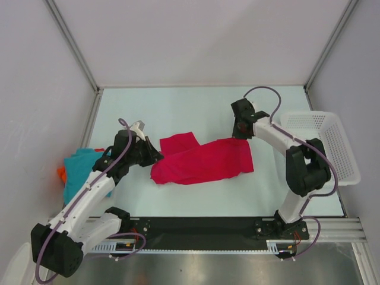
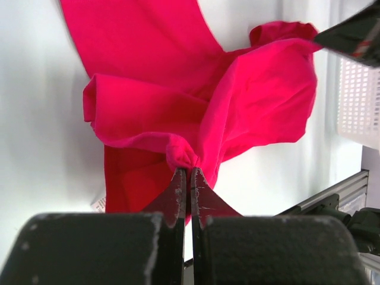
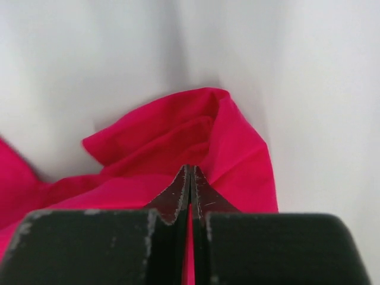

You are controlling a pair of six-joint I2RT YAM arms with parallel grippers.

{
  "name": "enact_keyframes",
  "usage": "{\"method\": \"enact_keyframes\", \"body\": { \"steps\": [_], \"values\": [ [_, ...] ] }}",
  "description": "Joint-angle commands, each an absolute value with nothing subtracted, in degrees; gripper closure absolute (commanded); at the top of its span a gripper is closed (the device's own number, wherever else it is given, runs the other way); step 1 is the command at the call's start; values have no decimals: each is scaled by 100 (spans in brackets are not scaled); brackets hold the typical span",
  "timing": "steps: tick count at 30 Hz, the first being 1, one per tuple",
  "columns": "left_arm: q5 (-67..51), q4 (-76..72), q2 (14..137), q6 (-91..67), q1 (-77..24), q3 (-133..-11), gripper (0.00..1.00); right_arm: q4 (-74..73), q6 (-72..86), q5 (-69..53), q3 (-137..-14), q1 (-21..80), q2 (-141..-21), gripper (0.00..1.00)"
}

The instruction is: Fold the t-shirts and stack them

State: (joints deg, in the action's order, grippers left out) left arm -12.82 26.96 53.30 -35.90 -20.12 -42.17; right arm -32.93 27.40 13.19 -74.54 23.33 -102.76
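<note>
**Pink shirt pinched at both ends, with both holds at risk**
The pink shirt (image 1: 205, 160) lies crumpled on the table (image 1: 178, 110) between the pincers. The left pincer (image 2: 189, 172) is clenched on a bunched knot of cloth at its tips, and the right pincer (image 3: 190, 169) on a thin fold at its tips. Under a stretch the thin fold could be lost. Several layers could also be dragged together by the knot, leaving the shirt creased.

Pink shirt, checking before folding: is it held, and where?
Both hold the pink shirt: left pincer a bunched fold at its left end, right pincer its right corner.
</note>
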Motion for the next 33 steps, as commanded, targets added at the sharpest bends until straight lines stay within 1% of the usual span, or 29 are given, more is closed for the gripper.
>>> {"method": "enact_keyframes", "body": {
  "steps": [1, 6, 11, 13, 17, 19, 23, 25, 26, 27, 28, 29, 30, 31, 32, 33],
  "values": [
    [-1441, 2365, 5379, -3463, -2022, -4096, 100, -3453, 2795, 1792, -7462, 2478, -9380, 100],
    [-1441, 2408, 5274, -3437, -2030, -4122, 100, -3761, 3023, 2091, -7278, 2847, -8772, 100],
    [-1424, 2619, 5072, -3366, -2022, -4201, 100, -4235, 3488, 2487, -6489, 3585, -7930, 100],
    [-1459, 2707, 5001, -3349, -2030, -4219, 100, -4490, 3936, 2592, -6206, 3813, -7639, 100],
    [-1617, 2900, 4835, -3314, -2030, -4289, 100, -5087, 4937, 2873, -5644, 4638, -7076, 100],
    [-1678, 3014, 4738, -3331, -2022, -4333, 100, -5491, 5500, 3128, -5573, 4894, -6874, 100],
    [-1819, 3225, 4448, -3375, -2022, -4491, 100, -5958, 6020, 3392, -5616, 5308, -6733, 100],
    [-1950, 3287, 4342, -3392, -2030, -4518, 97, -6134, 6213, 3471, -5704, 5484, -6759, 100],
    [-1995, 3296, 4290, -3393, -2022, -4483, 82, -6170, 6240, 3489, -5722, 5528, -6785, 100],
    [-2013, 3287, 4176, -3410, -2021, -4448, 64, -6179, 6232, 3489, -5748, 5589, -6811, 100],
    [-2004, 3287, 4123, -3428, -2030, -4412, 46, -6161, 6249, 3489, -5748, 5599, -6907, 94],
    [-1934, 3296, 4070, -3454, -2030, -4325, 18, -6144, 6232, 3489, -5757, 5599, -6960, 88],
    [-1890, 3287, 4000, -3463, -2030, -4281, 8, -6109, 6214, 3515, -5766, 5599, -7022, 73],
    [-1846, 3287, 3990, -3472, -2030, -4254, 1, -6108, 6196, 3533, -5818, 5599, -7083, 66],
    [-1820, 3287, 3982, -3472, -2030, -4219, 0, -6082, 6135, 3551, -5853, 5590, -7206, 60],
    [-1819, 3252, 3999, -3472, -2030, -4210, 0, -6012, 6083, 3638, -5914, 5590, -7268, 51]
  ]
}}
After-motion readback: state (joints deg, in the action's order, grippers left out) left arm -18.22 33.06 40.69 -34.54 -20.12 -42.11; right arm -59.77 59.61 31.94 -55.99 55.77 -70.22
